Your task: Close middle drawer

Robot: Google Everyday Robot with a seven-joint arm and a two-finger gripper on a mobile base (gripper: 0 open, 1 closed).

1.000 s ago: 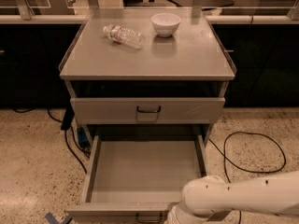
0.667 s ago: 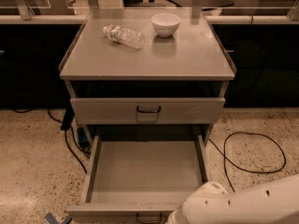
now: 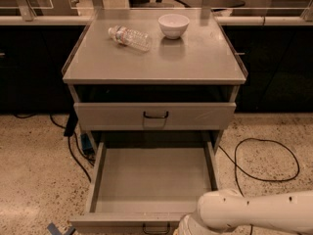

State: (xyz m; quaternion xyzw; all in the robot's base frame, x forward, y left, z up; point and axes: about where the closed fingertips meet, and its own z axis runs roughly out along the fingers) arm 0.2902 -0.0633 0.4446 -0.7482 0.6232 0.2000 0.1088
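Middle drawer [image 3: 154, 180] fully out. My gripper [image 3: 188, 227] at btm edge, rt of handle [image 3: 156, 227]; open/closed: cannot tell. Rec: push front square, centred.

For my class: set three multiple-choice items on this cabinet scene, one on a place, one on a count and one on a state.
1. Where is the white bowl?
A. on the cabinet top
B. in a drawer
C. on the floor

2. How many things are on the cabinet top?
A. one
B. two
C. four

3. The middle drawer is:
A. shut
B. pulled out and empty
C. pulled out and full

Answers:
1. A: the bowl stands at the back of the top.
2. B: only the bowl and a lying bottle are there.
3. B: its bare floor shows.

The gripper is out of view; only the white arm shows at the lower right.
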